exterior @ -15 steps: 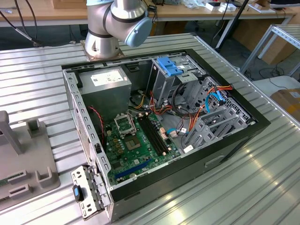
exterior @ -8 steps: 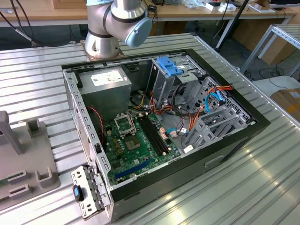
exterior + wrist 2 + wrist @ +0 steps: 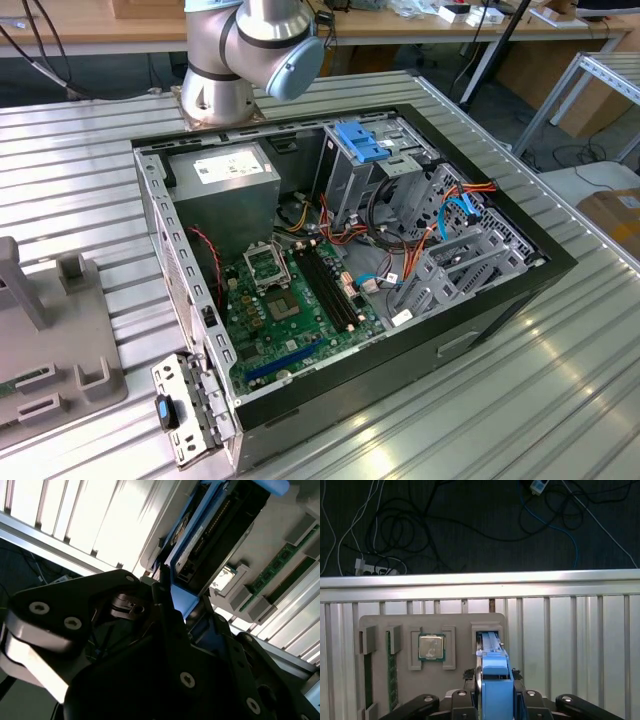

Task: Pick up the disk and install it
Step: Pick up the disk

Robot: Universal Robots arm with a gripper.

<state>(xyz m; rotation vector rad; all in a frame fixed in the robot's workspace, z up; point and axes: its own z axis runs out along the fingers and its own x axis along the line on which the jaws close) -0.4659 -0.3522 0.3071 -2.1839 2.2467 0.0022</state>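
The disk [image 3: 490, 641] stands on edge in a slot of the grey fixture plate [image 3: 462, 620]; its bright blue carrier rail runs toward the camera. My gripper [image 3: 496, 680] straddles that rail, one dark finger [image 3: 478, 682] pressed against each side, shut on the disk. In the second wrist view the disk [image 3: 197, 537] shows its silver body and connector edge inside the blue frame, with the gripper [image 3: 172, 597] clamped at its near end. The disk still sits in the slot.
The open computer case [image 3: 340, 260] lies on the ribbed metal table, with a power-supply box [image 3: 225, 175], a motherboard and a metal drive cage topped by a blue bracket [image 3: 362, 140]. The fixture plate [image 3: 90, 330] also holds a processor [image 3: 431, 646] and memory sticks [image 3: 391, 675]. The table edge and floor cables lie beyond.
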